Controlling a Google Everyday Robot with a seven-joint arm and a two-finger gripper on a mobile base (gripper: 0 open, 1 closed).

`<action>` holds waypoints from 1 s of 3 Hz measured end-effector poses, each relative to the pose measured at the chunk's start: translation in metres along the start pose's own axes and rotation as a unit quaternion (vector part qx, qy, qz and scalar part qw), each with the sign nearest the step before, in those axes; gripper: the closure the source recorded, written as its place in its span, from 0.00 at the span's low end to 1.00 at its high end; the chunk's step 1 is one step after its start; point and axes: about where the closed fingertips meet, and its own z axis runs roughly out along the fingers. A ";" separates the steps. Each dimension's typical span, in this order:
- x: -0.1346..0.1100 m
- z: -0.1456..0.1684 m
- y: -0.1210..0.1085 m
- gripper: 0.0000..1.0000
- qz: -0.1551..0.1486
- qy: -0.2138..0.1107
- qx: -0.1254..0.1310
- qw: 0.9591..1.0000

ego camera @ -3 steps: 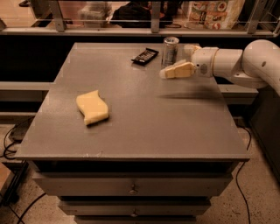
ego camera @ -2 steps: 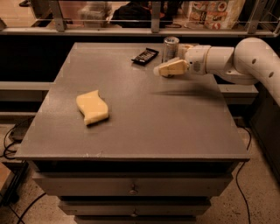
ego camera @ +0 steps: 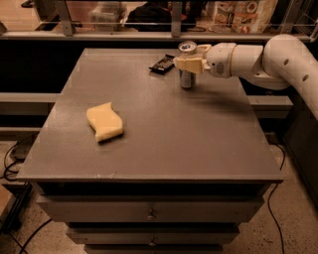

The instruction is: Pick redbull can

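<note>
Grey worktop (ego camera: 164, 129), rear right: the redbull can (ego camera: 186, 79) stands upright beside a black bar (ego camera: 162, 63). The gripper (ego camera: 183, 63) lies level across its upper body, suited to a side grasp; closure cannot be told.

- No text, brand name, number or sign can be read anywhere in the view.
- On the redbull can (ego camera: 186, 79), which stands upright near the far edge of the counter (ego camera: 164, 134), only faint darker markings are seen; no letters can be made out.
- The middle of the can's side is covered by the hand (ego camera: 183, 63), which is held against it from the right.
- On the black wrapped bar (ego camera: 162, 63), lying just left of the can, nothing legible is seen.
- Coloured print is seen on the packages (ego camera: 243, 10) beyond the far right corner, but none of it can be read.
</note>
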 end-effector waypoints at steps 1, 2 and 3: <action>-0.053 -0.007 0.020 0.87 -0.039 -0.011 -0.020 0.999; -0.135 -0.033 0.050 1.00 -0.100 -0.018 -0.046 0.994; -0.127 -0.027 0.048 1.00 -0.093 -0.017 -0.047 0.994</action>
